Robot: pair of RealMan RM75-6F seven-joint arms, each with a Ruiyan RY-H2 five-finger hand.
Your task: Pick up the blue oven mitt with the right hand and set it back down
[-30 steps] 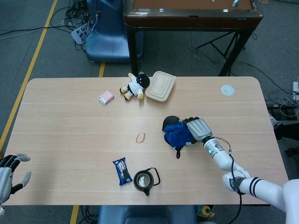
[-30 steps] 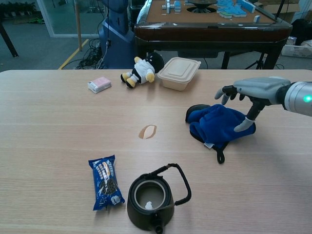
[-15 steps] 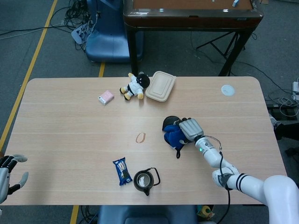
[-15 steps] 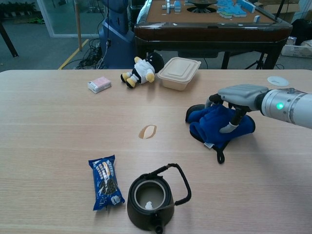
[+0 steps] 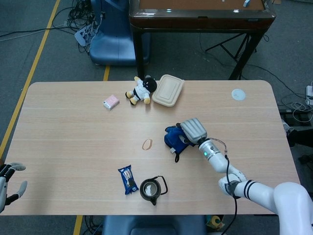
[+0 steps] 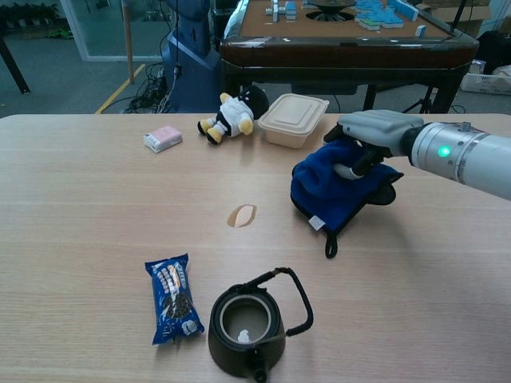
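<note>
The blue oven mitt (image 6: 323, 189) (image 5: 172, 138) rests bunched up on the table's right-centre, its black loop lying on the table. My right hand (image 6: 369, 136) (image 5: 192, 130) grips the mitt from above, fingers curled into the fabric. My left hand (image 5: 6, 182) shows only at the lower left edge of the head view, off the table, fingers apart and holding nothing.
A black kettle (image 6: 249, 323) and a blue snack packet (image 6: 173, 298) lie near the front edge. A tan loop (image 6: 241, 215) lies mid-table. A plush toy (image 6: 232, 113), a beige lidded box (image 6: 295, 120) and a pink packet (image 6: 162, 138) sit at the back. A white disc (image 5: 238, 94) lies far right.
My right hand closed on the mitt and pulled it to the left. The left hand drifted slightly to the left.
</note>
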